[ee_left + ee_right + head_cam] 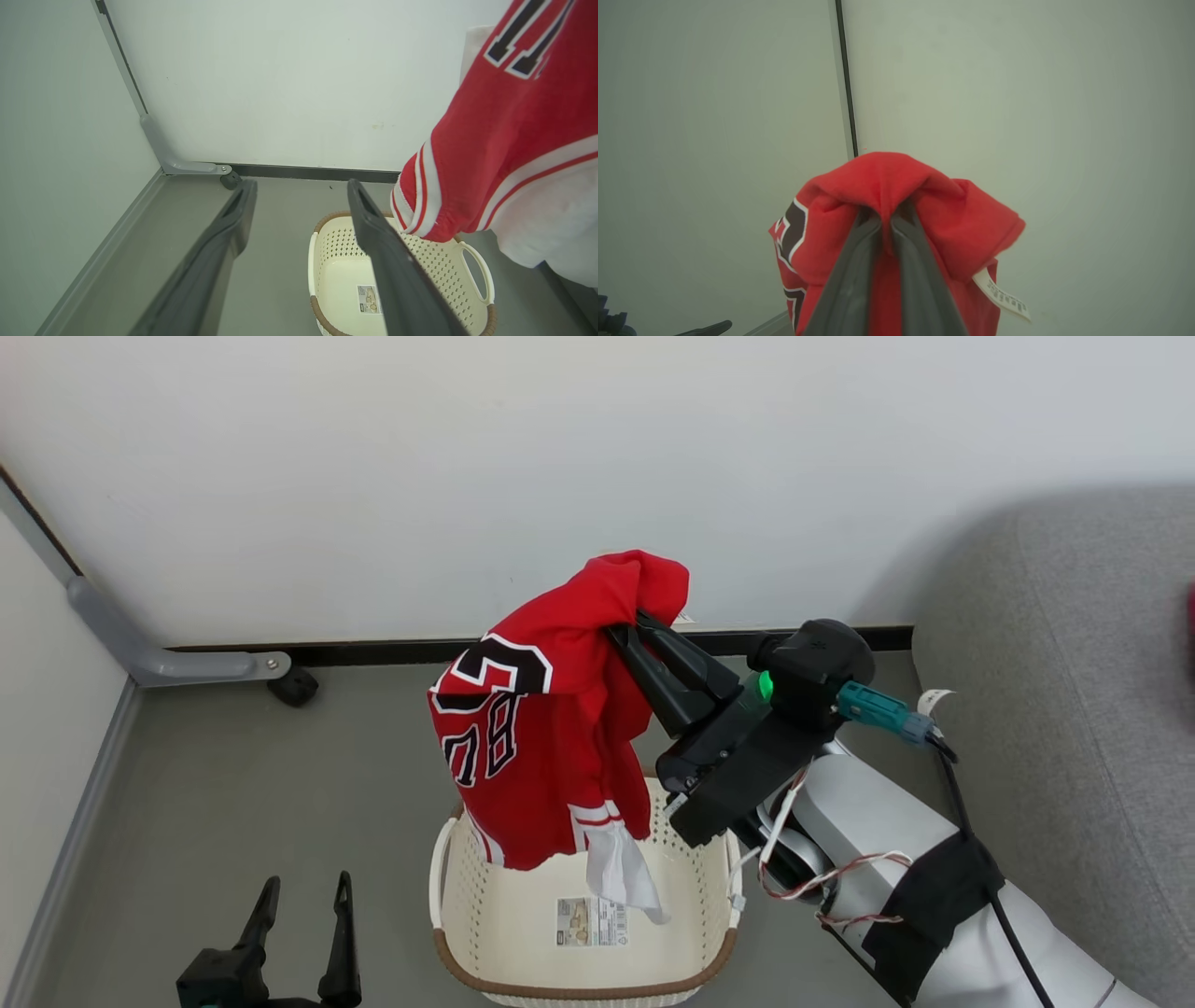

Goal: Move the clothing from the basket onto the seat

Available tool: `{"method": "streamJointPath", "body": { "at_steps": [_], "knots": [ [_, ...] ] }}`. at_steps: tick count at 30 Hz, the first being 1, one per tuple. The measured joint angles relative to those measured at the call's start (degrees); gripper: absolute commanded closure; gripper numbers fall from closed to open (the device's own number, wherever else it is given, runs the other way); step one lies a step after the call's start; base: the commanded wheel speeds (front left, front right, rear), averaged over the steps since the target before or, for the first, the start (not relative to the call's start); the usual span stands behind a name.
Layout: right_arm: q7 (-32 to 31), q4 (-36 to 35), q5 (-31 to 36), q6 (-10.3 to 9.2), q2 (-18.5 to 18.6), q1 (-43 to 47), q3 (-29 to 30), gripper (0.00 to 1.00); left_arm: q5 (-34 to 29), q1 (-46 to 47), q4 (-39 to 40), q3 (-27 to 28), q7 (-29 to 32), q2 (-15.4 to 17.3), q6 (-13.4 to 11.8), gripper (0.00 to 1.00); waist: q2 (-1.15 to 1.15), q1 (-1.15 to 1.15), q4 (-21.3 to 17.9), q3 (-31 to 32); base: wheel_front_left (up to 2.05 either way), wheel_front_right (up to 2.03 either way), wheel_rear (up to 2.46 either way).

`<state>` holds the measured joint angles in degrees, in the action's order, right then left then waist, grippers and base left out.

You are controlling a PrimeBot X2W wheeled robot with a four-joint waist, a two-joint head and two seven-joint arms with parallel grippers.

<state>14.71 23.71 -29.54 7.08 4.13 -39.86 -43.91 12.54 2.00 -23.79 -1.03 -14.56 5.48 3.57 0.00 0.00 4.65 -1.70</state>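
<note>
Above basket [495, 924], clothing [551, 756] pinched between right jaws

home-like room: sofa [1074, 709], laundry basket [579, 991]

Soft, even indoor light brightens the white wall [560, 448]; a dim shadow lies beside the sofa [1074, 663]. Wrist views curve at edges and darken in corners.

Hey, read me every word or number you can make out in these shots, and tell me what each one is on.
"BU" and part of a large "2" or "3", tilted sideways, as best they read: black white-outlined characters on the red garment; folds hide other characters.
The sticker on the basket floor: print too small to read.
The white tag on the red garment: too blurred to read.
</note>
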Motion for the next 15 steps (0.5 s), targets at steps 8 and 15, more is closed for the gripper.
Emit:
{"method": "streamJointPath", "body": {
  "at_steps": [8,15],
  "knots": [
    [0.0,0.63,-0.2,0.0,-0.02,-0.01,-0.16,1.0,0.0,-0.13,0.34,0.41,0.0,-0.31,0.49,0.0,0.0,0.0,-3.44,0.22,0.0,0.0,0.0],
    [0.0,1.09,-0.19,0.0,-0.05,-0.22,0.48,1.0,0.0,-0.14,0.81,0.6,0.0,-0.76,0.63,0.0,0.0,0.0,-7.02,0.02,0.0,0.0,0.0]
  ]
}}
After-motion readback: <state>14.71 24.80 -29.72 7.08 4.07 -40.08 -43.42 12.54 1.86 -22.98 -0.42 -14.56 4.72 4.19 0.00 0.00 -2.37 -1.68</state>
